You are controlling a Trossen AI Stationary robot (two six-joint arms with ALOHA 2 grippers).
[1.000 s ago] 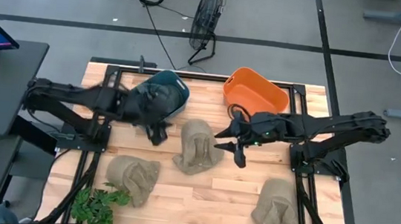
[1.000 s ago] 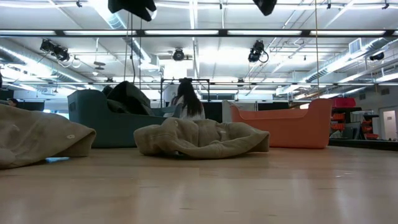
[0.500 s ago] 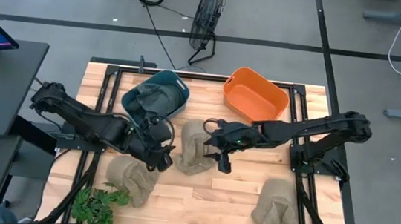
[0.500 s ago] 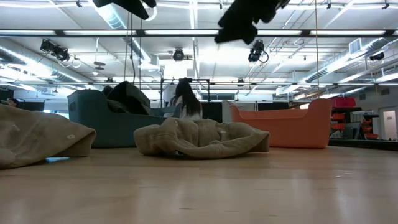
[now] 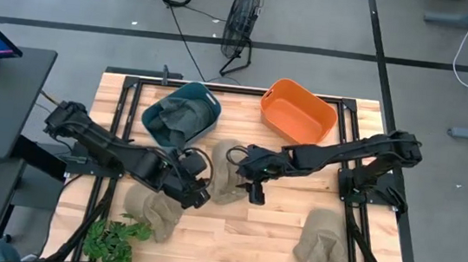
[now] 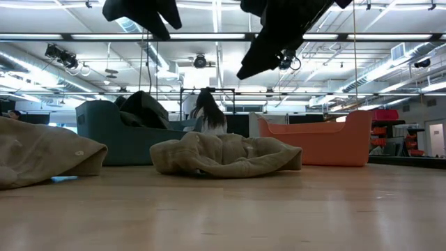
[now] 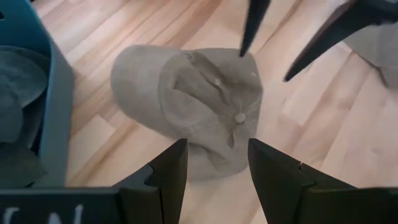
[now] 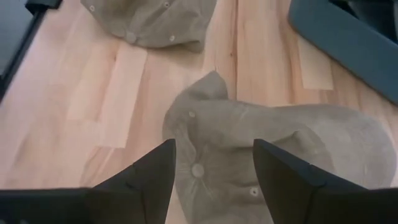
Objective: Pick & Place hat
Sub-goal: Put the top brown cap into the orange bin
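A crumpled tan cloth cap (image 5: 226, 170) lies mid-table between both grippers; the right gripper (image 5: 253, 188) hovers directly above it with jaws wide, the left gripper (image 5: 196, 189), also wide, just beside.

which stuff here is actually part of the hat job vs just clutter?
Job:
- middle tan hat, left gripper and right gripper both open above it
- tan hat front-left
- tan hat front-right
- teal bin, hat already inside
- orange bin

Clutter:
- plant
- floor fan
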